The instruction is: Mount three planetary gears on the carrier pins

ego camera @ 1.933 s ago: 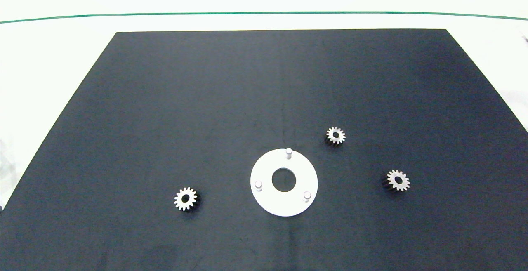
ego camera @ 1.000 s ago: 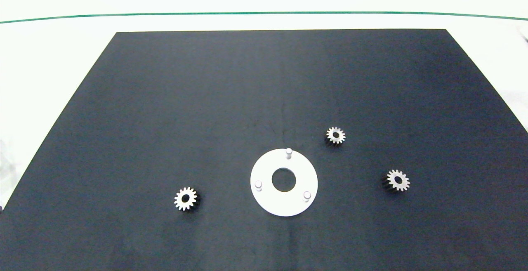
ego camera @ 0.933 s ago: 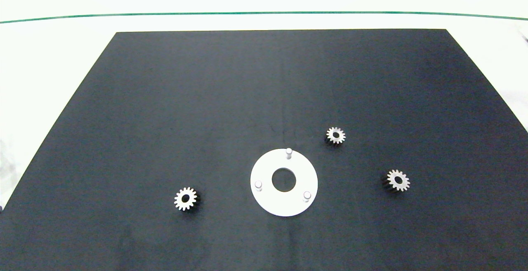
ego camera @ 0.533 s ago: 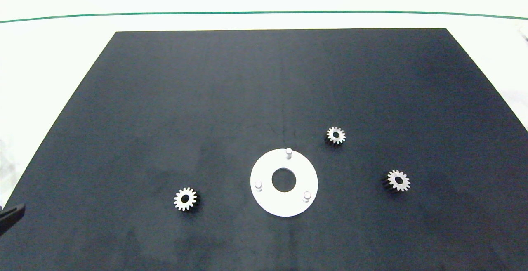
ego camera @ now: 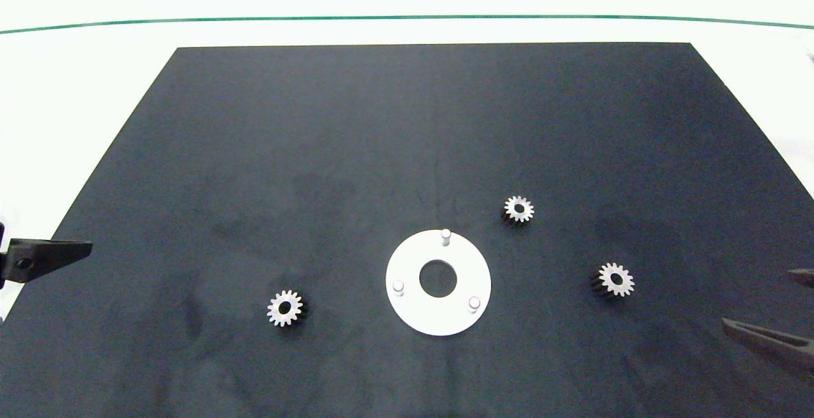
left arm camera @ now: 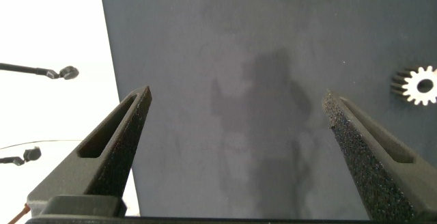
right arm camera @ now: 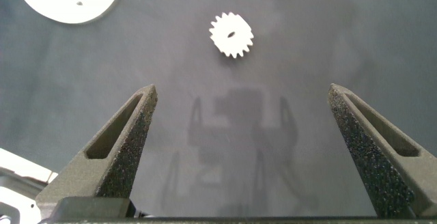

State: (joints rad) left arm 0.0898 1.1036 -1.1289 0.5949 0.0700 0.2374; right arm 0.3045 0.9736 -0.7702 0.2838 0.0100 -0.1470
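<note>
Both grippers hover with fingers spread wide and nothing between them. The right gripper enters at the mat's near right edge, seen in the head view as two grey fingertips; ahead of its open jaws, a little off centre, lies one planetary gear flat on the black mat, well apart from the fingers. Beyond that gear, off to one side, is the rim of the white disc. The left gripper sits at the mat's left edge, empty too, with another gear ahead and off toward one finger, not touching. Farther on, the disc carries three bare carrier pins, and the third gear lies just past it.
</note>
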